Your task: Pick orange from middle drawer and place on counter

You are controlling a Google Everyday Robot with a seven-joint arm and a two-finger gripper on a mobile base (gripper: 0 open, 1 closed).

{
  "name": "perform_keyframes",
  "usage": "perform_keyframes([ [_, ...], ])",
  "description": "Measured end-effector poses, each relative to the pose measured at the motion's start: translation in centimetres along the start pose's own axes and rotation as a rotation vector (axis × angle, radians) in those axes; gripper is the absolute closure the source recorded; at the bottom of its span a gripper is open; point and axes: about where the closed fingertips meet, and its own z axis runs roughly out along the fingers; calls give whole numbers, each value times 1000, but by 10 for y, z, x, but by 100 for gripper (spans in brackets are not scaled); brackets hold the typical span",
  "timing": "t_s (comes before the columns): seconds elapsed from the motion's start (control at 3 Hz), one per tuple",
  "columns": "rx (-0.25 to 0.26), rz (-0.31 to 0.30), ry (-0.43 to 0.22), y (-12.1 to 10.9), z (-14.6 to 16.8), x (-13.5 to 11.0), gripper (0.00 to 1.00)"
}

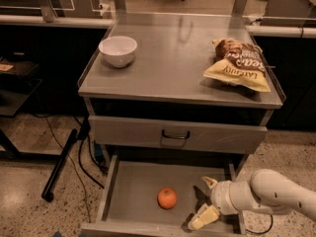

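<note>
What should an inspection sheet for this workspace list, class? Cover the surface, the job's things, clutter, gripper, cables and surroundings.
Surface: grey metal counter, flat, carrying two items.
Job's things: orange lies on the floor of the open middle drawer, not yet picked.
Clutter: white bowl on the counter's left; chip bag on its right.
Gripper: gripper open, inside the drawer, right of the orange and apart from it.
Cables: black cables on the floor left of the cabinet.
Surroundings: top drawer shut; speckled floor.

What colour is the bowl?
The bowl is white in the camera view. The gripper is over the middle drawer, beside the orange.
</note>
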Motion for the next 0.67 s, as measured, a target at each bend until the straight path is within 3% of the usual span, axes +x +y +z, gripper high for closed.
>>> perform_keyframes([
  [0.67, -7, 14, -27, 3, 16, 4, 0],
])
